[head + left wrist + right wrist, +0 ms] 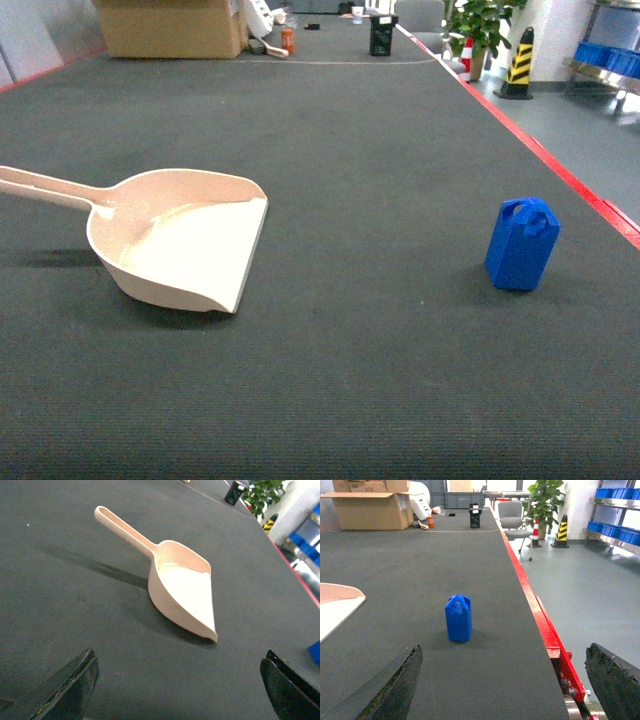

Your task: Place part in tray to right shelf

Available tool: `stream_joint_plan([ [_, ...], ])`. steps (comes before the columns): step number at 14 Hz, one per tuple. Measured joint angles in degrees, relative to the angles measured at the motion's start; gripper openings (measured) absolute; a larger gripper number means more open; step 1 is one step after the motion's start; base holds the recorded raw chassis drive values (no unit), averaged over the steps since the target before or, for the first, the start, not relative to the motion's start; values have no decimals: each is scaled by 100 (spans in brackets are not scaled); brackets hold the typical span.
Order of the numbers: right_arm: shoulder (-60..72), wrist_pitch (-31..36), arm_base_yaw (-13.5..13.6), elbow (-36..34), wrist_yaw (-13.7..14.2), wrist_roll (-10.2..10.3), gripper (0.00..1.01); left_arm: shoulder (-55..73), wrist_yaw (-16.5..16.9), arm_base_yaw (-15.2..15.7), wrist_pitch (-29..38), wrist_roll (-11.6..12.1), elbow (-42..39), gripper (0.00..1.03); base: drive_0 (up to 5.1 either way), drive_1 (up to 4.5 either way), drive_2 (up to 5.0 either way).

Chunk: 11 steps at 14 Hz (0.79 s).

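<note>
dark ribbed matting (pixel 350 180) covers the long table, with the part (pixel 521 244) standing upright on the right near the red edge strip (pixel 560 170) and the tray (pixel 185 235) lying well apart on the left, handle pointing far-left. both my left gripper (pixel 177 690) and right gripper (pixel 505 685) hang spread wide, holding nothing. the part looks like light, stiff, smooth plastic, so i judge a firm pinch across its flat sides, below the handle cut-out, safest against slipping or tipping.
</note>
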Motion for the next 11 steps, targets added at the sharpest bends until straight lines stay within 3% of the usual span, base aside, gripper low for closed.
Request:
stream_joint_plan([
  [2, 0, -2, 0, 0, 0, 0, 98, 2094, 907, 719, 1899, -1303, 442, 98, 0, 0, 0],
  [3, 0, -4, 0, 0, -2, 0, 98, 3464, 1261, 890, 3064, -1878, 776, 98, 0, 0, 0],
  [5, 0, -7, 0, 0, -2, 0, 98, 5845, 1434, 960, 4520, -2623, 1552, 98, 0, 0, 0],
  [8, 0, -4, 0, 0, -2, 0, 98, 7849, 1499, 949, 4776, -3128, 2745, 98, 0, 0, 0],
  [11, 0, -4, 0, 0, -2, 0, 98, 8780, 1550, 831, 4704, -3333, 3689, 98, 0, 0, 0],
])
